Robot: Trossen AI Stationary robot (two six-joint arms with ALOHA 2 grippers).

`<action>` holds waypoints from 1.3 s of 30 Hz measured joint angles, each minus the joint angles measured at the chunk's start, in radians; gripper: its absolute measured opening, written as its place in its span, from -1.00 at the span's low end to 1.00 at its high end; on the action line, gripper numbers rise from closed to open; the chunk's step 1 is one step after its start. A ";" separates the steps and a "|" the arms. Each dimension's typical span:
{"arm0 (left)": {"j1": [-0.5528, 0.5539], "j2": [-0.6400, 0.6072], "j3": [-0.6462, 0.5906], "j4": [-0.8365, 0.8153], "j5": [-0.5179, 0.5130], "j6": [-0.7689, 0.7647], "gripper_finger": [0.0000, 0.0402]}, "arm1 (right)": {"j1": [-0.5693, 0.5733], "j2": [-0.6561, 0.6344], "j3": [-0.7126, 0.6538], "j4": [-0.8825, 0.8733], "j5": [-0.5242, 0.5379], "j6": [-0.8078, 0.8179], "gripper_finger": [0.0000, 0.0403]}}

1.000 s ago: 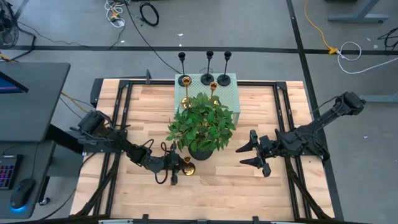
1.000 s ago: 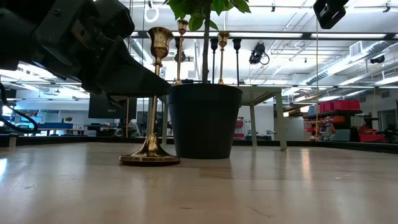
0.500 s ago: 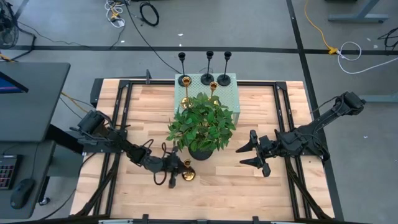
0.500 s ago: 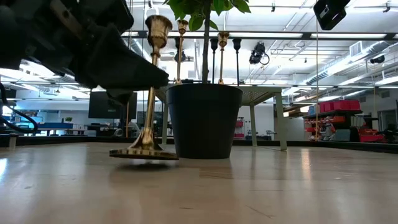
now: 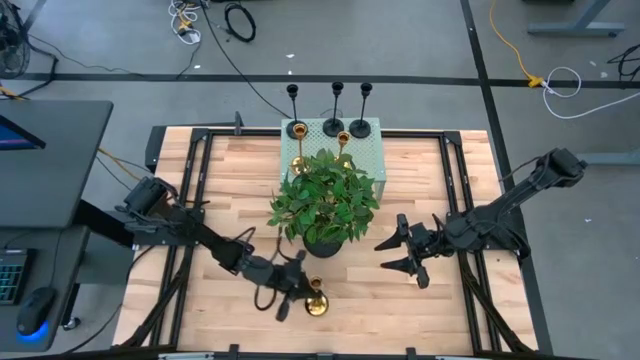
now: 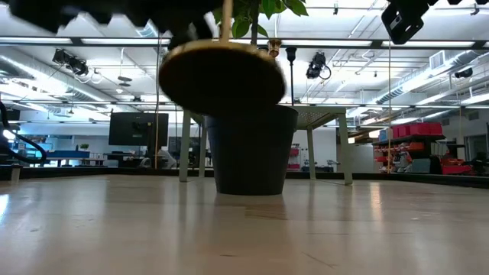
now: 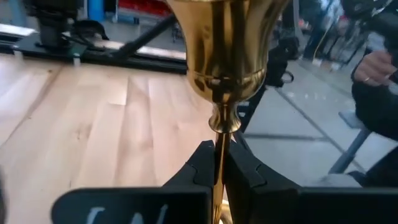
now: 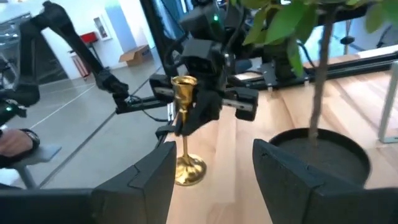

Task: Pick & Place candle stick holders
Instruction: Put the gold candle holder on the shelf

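Observation:
My left gripper (image 5: 292,292) is shut on a gold candle stick holder (image 5: 316,301), in the air near the table's front, in front of the black plant pot (image 5: 322,243). In the low view the holder's round base (image 6: 221,72) shows from below, above the tabletop. My right gripper (image 5: 398,256) is open and empty, right of the pot. Three black holders (image 5: 337,93) and two gold holders (image 5: 344,137) stand by their bases on a pale green stand (image 5: 368,150) at the far edge. My left gripper pinches the gold holder's slim stem (image 7: 218,163) between its two fingers, just below the cup (image 7: 226,43). The fingers come level from the table's left and lie across the stem. The holder stands about upright in the hold, its base (image 8: 187,169) lifted clear of the table.
The leafy plant (image 5: 325,195) in its black pot (image 6: 250,149) stands mid-table between the two arms. Bare wooden tabletop (image 5: 380,310) lies at the front and right. A person's hand (image 7: 373,62) shows beyond the table.
My left gripper has gone toward the table's near edge and a little to the right, and up, keeping its hold. The gold holder, first standing on the table beside the pot, is now lifted clear. My right gripper has shifted slightly toward the pot.

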 joint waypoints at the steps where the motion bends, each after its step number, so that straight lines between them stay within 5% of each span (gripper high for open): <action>1: 0.000 0.000 0.034 -0.054 0.005 0.000 -0.93 | 0.000 0.014 0.000 0.025 -0.011 0.000 0.06; 7: -0.021 0.000 0.266 -0.355 0.007 0.046 -0.93 | 0.000 0.073 0.000 0.170 -0.130 -0.008 0.06; 17: -0.051 0.000 0.487 -0.421 -0.023 0.223 -0.92 | 0.012 0.191 0.037 0.258 -0.185 -0.054 0.06; 39: -0.044 0.000 0.537 -0.512 -0.038 0.236 -0.91 | 0.018 0.569 0.394 0.222 -0.335 -0.175 0.06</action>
